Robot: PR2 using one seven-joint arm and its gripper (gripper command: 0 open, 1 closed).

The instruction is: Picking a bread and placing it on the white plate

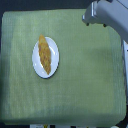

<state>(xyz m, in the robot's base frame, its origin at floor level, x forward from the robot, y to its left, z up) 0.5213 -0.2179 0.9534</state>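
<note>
Bread (45,54) on white plate (54,66), arm (107,14) well apart.

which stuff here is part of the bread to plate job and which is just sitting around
Part of the job:
- long golden-orange crusty bread loaf, already lying on the plate
- oval glossy white plate
- grey-white robot arm, at the exterior view's upper right; its claw is not visible

Just there:
- green cloth-covered table
</note>
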